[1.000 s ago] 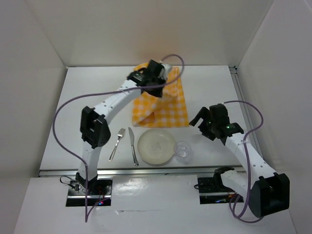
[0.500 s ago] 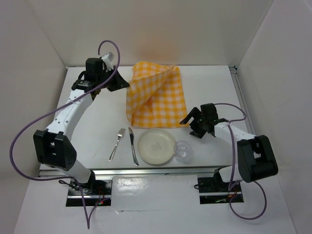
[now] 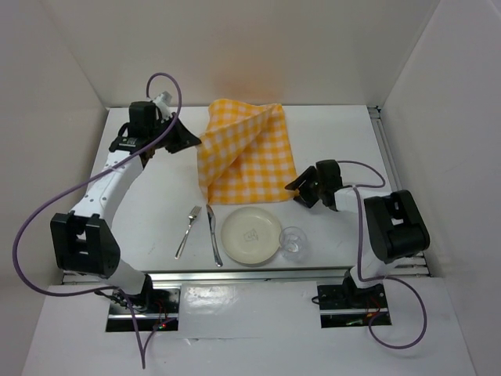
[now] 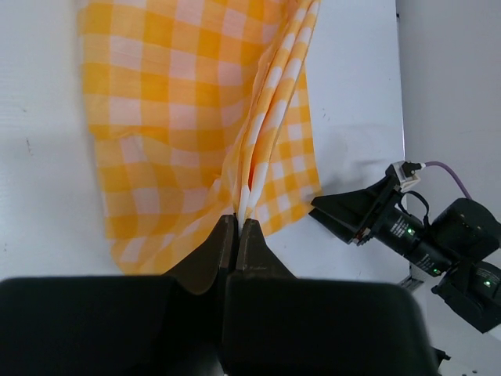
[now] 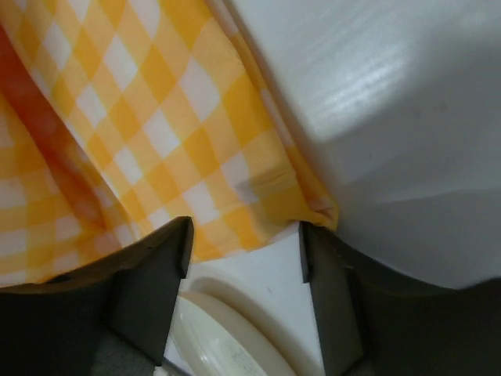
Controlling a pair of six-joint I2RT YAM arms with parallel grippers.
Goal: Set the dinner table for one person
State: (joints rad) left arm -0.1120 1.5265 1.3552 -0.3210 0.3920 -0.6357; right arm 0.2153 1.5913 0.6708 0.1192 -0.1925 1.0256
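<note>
A yellow-and-white checked cloth (image 3: 246, 157) lies partly folded on the white dinner table (image 3: 344, 141). My left gripper (image 3: 196, 141) is shut on the cloth's left edge; the left wrist view shows a fold of cloth (image 4: 258, 149) pinched between my shut jaws (image 4: 237, 223). My right gripper (image 3: 296, 190) is open at the cloth's near right corner (image 5: 313, 205), its fingers on either side of it, low over the table. A cream plate (image 3: 251, 235), a fork (image 3: 188, 230), a knife (image 3: 213, 233) and a clear glass (image 3: 293, 241) sit near the front edge.
White walls enclose the table on three sides. A metal rail (image 3: 391, 168) runs along the table's right edge. The plate rim (image 5: 227, 329) shows just below my right fingers.
My left arm swung from over the cloth to the left and now holds the cloth's left edge. My right gripper moved in to the cloth's near right corner. The cloth shifted slightly left.
</note>
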